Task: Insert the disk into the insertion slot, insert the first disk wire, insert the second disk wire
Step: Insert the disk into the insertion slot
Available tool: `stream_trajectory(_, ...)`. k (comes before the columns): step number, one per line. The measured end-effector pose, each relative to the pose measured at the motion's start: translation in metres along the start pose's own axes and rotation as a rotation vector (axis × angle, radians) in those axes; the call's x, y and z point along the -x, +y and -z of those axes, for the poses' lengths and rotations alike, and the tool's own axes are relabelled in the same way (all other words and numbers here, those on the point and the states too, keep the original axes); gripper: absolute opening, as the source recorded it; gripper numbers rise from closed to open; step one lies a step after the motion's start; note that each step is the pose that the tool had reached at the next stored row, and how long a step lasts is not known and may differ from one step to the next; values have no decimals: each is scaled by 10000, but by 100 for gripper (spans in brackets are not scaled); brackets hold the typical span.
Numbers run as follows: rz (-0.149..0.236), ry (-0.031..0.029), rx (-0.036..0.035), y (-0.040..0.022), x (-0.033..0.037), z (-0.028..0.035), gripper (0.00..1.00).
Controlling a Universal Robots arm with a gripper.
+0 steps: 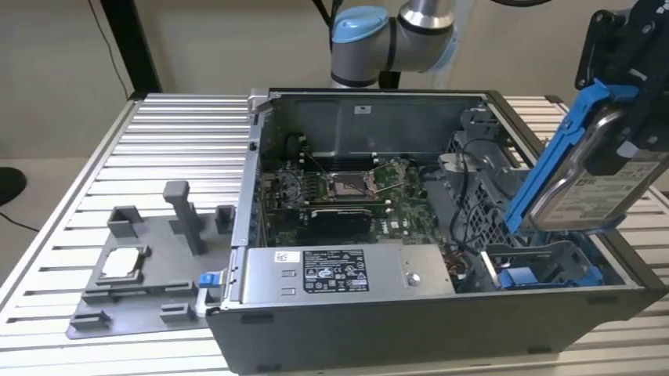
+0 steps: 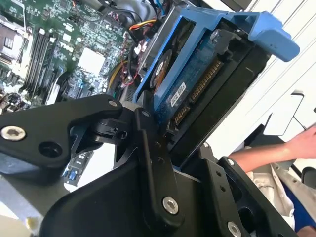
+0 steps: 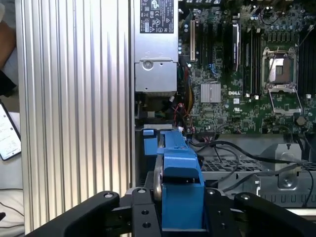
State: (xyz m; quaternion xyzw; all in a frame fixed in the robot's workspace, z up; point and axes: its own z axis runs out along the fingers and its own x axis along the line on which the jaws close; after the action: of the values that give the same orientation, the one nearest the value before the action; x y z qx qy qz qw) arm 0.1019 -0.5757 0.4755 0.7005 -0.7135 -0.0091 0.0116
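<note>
Exterior view: the hand (image 1: 619,137) is clenched on the disk (image 1: 581,184). The disk hangs tilted, one end down, over the open PC case (image 1: 418,333) at the exterior view's right. It sits just above the blue drive bay (image 1: 544,276) and isn't seated. The grey power box (image 1: 334,270) sits right beside the bay. The case stands on the ribbed bench (image 1: 157,133).

Second wrist view: the fingers (image 2: 153,163) pinch the disk (image 2: 197,81) by its sides, w/ the connector edge bare. The mainboard (image 2: 49,49) is beyond it. Some wires show beside the disk.

First wrist view: the disk's blue frame (image 3: 180,173) points at the bay (image 3: 148,134), close to the case wall.

Judgement: step 1, disk insertion, is in hand and approx. early in the task, w/ both wires untouched. Seating calls for squaring the frame to the bay rails and going in straight, clear of the loose cables (image 3: 232,148).
</note>
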Motion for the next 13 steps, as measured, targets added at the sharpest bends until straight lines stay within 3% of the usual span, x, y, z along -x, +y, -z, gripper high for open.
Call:
stream_trajectory(8, 1, -1, -34, -5, -37, -115, 0)
stream_trajectory(13, 3, -99, -32, -7, -50, -181, 0)
